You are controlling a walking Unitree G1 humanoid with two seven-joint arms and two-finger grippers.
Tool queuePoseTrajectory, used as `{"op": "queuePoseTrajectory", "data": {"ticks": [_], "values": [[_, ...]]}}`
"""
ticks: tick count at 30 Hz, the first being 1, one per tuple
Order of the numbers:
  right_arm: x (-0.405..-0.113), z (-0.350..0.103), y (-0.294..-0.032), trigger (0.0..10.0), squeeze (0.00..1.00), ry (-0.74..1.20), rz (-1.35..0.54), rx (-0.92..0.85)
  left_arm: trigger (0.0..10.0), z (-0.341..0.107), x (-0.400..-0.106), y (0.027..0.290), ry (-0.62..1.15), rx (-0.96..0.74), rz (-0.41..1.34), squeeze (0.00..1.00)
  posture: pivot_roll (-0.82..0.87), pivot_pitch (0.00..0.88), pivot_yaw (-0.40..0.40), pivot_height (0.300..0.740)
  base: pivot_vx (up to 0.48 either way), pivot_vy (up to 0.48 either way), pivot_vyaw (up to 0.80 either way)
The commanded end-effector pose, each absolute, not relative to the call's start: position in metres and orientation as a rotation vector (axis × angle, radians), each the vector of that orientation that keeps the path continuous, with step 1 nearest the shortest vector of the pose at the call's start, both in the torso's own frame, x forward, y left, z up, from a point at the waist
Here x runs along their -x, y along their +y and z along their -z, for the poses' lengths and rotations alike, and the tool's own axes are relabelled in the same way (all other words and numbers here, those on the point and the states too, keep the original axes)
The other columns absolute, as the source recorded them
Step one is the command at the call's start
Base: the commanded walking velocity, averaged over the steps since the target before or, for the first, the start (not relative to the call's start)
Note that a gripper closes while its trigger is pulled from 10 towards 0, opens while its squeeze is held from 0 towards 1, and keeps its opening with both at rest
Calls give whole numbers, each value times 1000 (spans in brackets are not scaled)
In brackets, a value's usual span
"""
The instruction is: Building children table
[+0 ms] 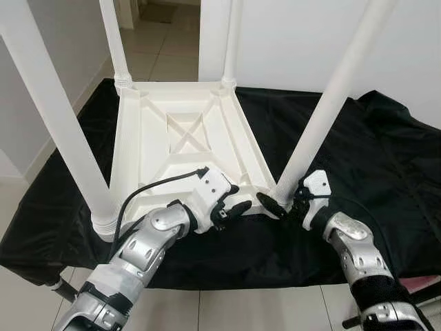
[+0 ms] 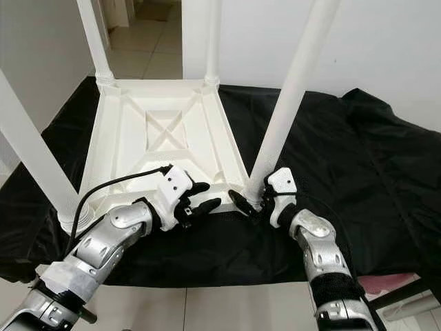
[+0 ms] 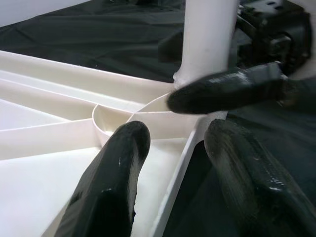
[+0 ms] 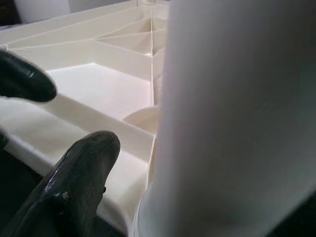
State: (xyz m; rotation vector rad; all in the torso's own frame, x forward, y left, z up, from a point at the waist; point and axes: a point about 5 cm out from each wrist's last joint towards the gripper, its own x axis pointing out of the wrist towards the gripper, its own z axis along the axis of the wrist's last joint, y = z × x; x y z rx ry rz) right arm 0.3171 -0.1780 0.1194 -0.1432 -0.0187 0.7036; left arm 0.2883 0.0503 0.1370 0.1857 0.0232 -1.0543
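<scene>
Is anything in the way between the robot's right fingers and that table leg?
Nothing visible. The right gripper is at the foot of the near right leg, its fingers around the leg just above the socket in the upside-down tabletop. The left gripper hovers open beside it, over the tabletop's near edge.

Black cloth [image 1: 386,158] over pale tiled floor [image 1: 155,48], white wall [image 1: 296,34]

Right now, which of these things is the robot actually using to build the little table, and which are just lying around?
In the job:
- tabletop, upside down
- four legs, standing in its corners
- near right leg, with the right hand at its base
- left hand, open at the tabletop's near edge

Just there:
- black cloth under it all
- floor
- wall
</scene>
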Motion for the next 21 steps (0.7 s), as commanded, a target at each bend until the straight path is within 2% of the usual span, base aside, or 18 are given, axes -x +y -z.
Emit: {"op": "queuePoseTrajectory", "data": {"ticks": [1, 2, 3, 4, 5, 18, 19, 21], "values": [[-319, -117, -178, 10000, 0, -10, -724, 151, 10000, -137, -287, 48, 32, -198, 1136, 0, 4, 0, -43, 740, 0, 0, 0], [-319, -116, -178, 5255, 0, -7, -730, 153, 10000, -137, -287, 48, 32, -198, 1137, 0, 5, 0, -43, 740, 0, 0, 0], [-320, -115, -179, 3569, 0, -2, -731, 163, 10000, -137, -287, 48, 32, -199, 1138, 0, 7, 0, -43, 740, 0, 0, 0], [-320, -115, -179, 3569, 0, -2, -731, 163, 10000, -137, -287, 48, 32, -199, 1138, 0, 7, 0, -43, 740, 0, 0, 0], [-319, -114, -180, 0, 0, 2, -731, 163, 10000, -137, -287, 48, 33, -198, 1139, 0, 8, 0, -42, 740, 0, 0, 0], [-313, -106, -185, 0, 0, 10, -726, 129, 10000, -135, -284, 48, 40, -196, 1147, 0, -1, 0, -36, 740, 0, 0, 0], [-312, -106, -185, 10000, 0, 3, -717, 120, 10000, -134, -284, 48, 41, -196, 1147, 0, -2, 0, -37, 740, 0, 0, 0], [-312, -106, -184, 10000, 0, -6, -697, 107, 10000, -134, -283, 48, 41, -196, 1148, 0, -4, 0, -38, 740, 0, 0, 0]]}}
